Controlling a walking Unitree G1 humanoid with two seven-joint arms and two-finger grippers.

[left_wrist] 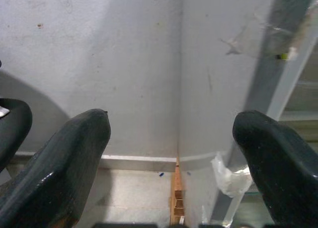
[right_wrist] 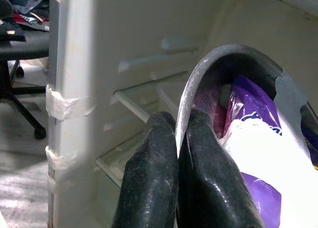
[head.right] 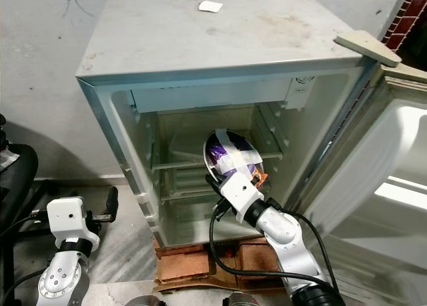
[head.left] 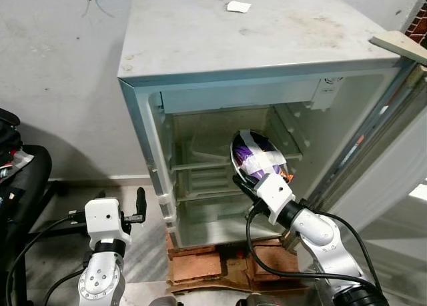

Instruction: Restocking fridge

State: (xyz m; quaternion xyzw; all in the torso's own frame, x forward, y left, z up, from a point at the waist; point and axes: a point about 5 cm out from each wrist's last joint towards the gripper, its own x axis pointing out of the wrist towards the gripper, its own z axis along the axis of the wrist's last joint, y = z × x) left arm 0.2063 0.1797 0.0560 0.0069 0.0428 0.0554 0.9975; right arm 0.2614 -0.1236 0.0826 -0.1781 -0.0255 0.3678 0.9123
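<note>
The small grey fridge point(head.left: 267, 46) stands with its door point(head.left: 393, 153) swung wide to the right. My right gripper point(right_wrist: 176, 126) is shut on the rim of a metal bowl point(head.left: 257, 156). The bowl is tipped on edge and holds purple packets point(right_wrist: 248, 104) strapped in with white tape. It hangs at the fridge opening, level with the glass shelf point(head.left: 200, 163) and toward its right side. My left gripper point(left_wrist: 171, 123) is open and empty, low at the left, facing the fridge's outer left wall.
The fridge rests on red bricks point(head.left: 200, 263). A black chair point(head.left: 20, 179) stands at the far left by the wall. A white scrap of paper point(head.left: 238, 7) lies on the fridge top. The upper shelf behind the bowl holds a clear container.
</note>
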